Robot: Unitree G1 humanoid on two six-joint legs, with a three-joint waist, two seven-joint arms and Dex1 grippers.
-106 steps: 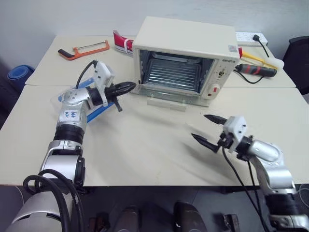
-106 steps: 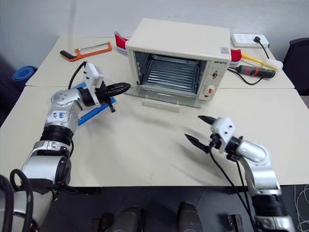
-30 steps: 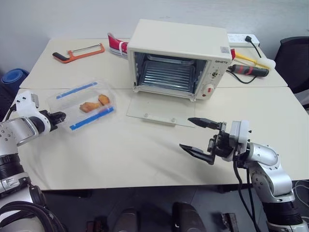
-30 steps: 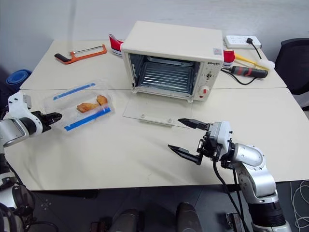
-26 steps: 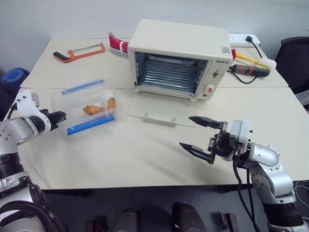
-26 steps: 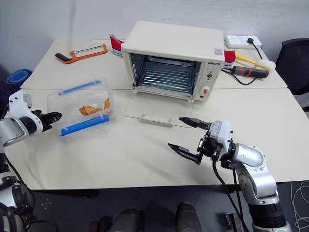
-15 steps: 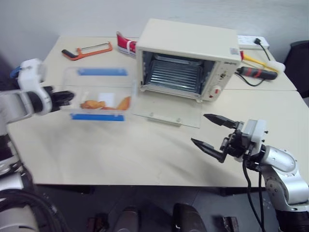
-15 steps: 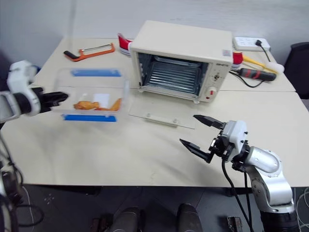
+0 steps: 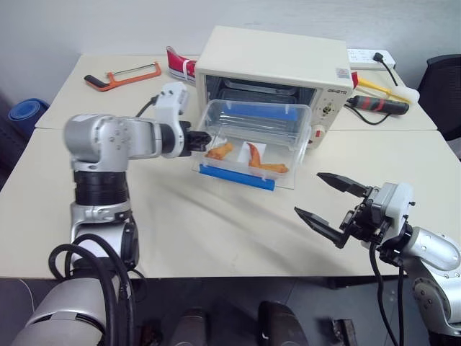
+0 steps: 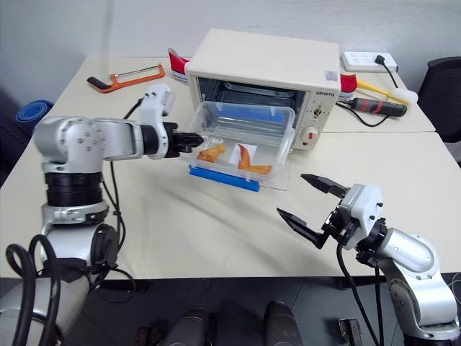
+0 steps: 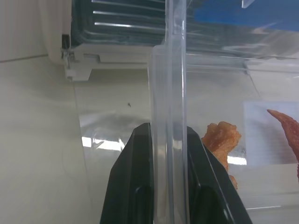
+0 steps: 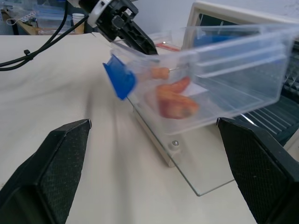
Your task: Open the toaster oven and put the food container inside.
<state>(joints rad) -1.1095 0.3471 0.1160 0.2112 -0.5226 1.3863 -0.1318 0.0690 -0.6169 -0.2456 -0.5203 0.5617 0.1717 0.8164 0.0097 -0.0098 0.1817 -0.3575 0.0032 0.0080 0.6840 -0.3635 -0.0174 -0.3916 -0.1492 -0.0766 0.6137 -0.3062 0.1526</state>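
Observation:
The cream-white toaster oven [image 9: 274, 65] stands at the back of the table with its glass door [image 12: 187, 163] dropped flat. The food container [image 9: 248, 144], clear with blue clips and fried pieces inside, hangs tilted above that door, right in front of the oven's mouth. My left gripper [image 9: 202, 138] is shut on the rim of its left end. In the left wrist view the black fingers [image 11: 140, 177] pinch the clear wall. My right gripper [image 9: 307, 192] hovers open over the table's front right, apart from the container, with nothing in it.
An orange hacksaw [image 9: 122, 73] and a red-and-white object [image 9: 180, 65] lie at the back left. A power strip [image 9: 371, 55], a yellow-handled tool [image 9: 382, 86] and a red-black tool [image 9: 378, 104] lie at the back right. A black chair [image 9: 443, 94] stands to the right.
My left gripper has lifted the food container from the left of the table and carried it right, to in front of the open oven. The right gripper stayed open and rose a little.

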